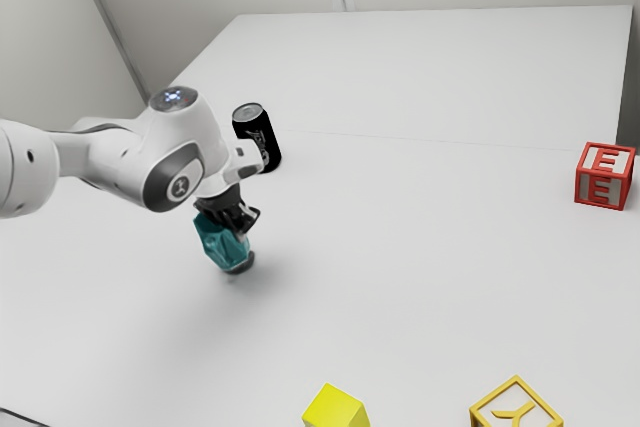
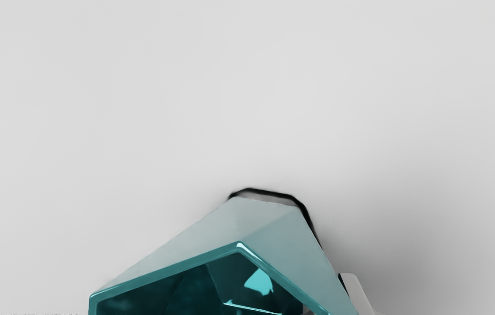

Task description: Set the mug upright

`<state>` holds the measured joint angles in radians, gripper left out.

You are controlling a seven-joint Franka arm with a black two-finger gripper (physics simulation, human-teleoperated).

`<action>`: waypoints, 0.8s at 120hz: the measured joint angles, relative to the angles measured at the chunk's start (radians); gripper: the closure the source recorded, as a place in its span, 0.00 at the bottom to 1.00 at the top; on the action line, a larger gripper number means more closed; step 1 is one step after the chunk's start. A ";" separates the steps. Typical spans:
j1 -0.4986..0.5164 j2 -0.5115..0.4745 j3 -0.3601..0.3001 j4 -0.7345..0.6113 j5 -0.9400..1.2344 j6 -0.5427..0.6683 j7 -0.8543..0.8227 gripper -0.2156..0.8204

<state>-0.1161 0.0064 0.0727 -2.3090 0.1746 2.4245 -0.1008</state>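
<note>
holding the mug (image 1: 220,242) at a lean, low over the surface (image 1: 400,247), with the tool (image 1: 240,222) clamped, as far as can be judged, on the wall near the mouth. in the wrist view, showing one finger (image 2: 354,291) against the outside of that wall and a small pale bit just inside the mouth, probably the other finger, hence the reading of a pinch from two sides. likely gripping there to get a firm edge for turning, while leaving the dark foot (image 2: 269,197) free to meet the surface. in the exterior view, slanting mouth toward the hand and foot down toward the exterior view's right, so neither lying flat nor standing square. hard to say whether touching the surface with the foot's edge or hanging just above. seemingly partway through righting, judging by the slant; calling next for easing the lean out until level on the foot, then lowering gently and letting go. risking a slip or swivel of the smooth, faceted wall in so narrow a hold, or a rock back onto a side if released too soon. wise to mind the black can (image 1: 256,137), near the hand, when backing off; less worry over the red letter block (image 1: 604,176), the yellow cube (image 1: 336,410) and the yellow-framed block (image 1: 516,415), all well apart from the mug.
</note>
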 joint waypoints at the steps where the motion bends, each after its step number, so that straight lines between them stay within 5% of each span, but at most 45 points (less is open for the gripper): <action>1: -0.001 0.001 0.000 0.000 0.000 0.000 -0.002 0.97; 67: 0.006 0.034 -0.005 0.000 -0.001 0.006 -0.104 0.96; 96: 0.006 0.033 -0.008 0.000 -0.021 0.010 -0.115 0.83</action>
<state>-0.1106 0.0398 0.0643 -2.3091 0.1540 2.4344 -0.2158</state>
